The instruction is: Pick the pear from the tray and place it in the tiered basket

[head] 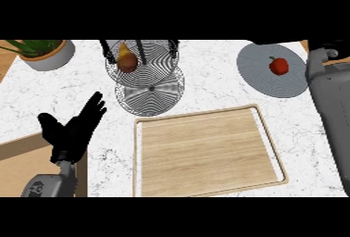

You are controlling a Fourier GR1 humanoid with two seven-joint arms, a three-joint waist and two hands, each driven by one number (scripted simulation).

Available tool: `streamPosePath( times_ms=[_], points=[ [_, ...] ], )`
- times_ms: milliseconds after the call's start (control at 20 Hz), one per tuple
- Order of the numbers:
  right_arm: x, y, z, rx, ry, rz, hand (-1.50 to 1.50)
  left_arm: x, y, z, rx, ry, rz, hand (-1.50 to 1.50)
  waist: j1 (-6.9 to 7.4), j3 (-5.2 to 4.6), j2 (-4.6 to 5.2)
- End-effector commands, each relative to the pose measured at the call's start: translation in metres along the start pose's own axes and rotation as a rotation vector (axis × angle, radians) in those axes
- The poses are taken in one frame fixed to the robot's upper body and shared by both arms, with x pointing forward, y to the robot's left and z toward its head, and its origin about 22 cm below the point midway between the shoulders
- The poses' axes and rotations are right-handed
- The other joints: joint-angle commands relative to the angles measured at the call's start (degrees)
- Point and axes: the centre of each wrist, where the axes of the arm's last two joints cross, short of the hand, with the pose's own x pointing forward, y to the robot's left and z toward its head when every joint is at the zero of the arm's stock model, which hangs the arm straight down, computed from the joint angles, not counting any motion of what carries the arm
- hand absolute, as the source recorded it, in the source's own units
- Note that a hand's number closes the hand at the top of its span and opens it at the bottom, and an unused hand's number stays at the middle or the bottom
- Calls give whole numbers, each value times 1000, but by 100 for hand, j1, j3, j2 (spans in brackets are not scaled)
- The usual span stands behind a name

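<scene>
At the far left of the white marbled bench [219, 88] stands a potted plant [42, 51]. Near it, lower left, the left robot hand [71, 129] rests open, fingers straight and spread, holding nothing. Further right, the tiered basket [147, 74] holds the pear [126, 60] in its far upper tier. The wooden tray [205, 152] lies nearer, to the right. Far right, a grey plate [263, 78] carries a red pepper [278, 65]. Only the right grey forearm [331, 106] shows; its robot hand's state cannot be told.
</scene>
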Motion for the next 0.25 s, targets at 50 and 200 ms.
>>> streamPosePath(
  times_ms=[50, 200],
  points=[
    [-7, -74, 41, 2, -18, 38, -150, 4, -1, 11, 17, -12, 2, 0, 66, 5, 7],
    [-11, -114, 71, 0, -41, 30, -150, 0, -22, 1, -18, -2, 1, 0, 20, 4, 66]
  ],
)
